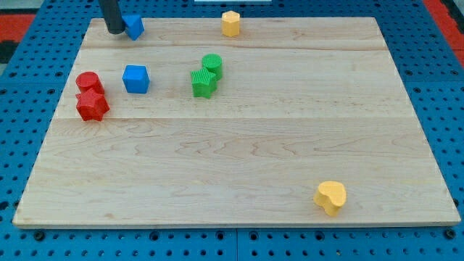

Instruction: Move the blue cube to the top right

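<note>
Pale wooden desk (239, 159) rests on a blue perforated base (435, 80). The dark rod carries no end effector with jaws; my tip (114, 32) stands at the desk's top-left corner, touching a small blue block (134, 26) on its right. The blue cube (135, 78) sits left of centre, below my tip and apart from it. Red cylinder (89, 81) and red star-shaped block (92, 105) touch at far left. Green cylinder (212, 65) and green star-shaped block (204, 83) touch near the top middle. A yellow hexagonal block (230, 23) lies at the top edge; a yellow heart-shaped block (330, 197) lies bottom right.
</note>
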You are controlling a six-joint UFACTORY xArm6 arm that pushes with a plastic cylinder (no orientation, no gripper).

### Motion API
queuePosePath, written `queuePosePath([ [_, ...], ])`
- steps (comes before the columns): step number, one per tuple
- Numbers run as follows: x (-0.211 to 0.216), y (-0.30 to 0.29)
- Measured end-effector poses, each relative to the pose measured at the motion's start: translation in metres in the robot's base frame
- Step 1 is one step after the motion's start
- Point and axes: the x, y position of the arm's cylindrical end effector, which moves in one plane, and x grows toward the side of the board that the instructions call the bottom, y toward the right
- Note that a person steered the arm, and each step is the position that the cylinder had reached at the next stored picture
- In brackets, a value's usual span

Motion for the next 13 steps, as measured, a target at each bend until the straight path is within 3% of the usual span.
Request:
queuePosePath([
  [7,0.041,-0.053],
  [10,0.109,0.003],
  [11,0.118,0.054],
  [12,0.150,0.059],
  [13,0.156,0.114],
])
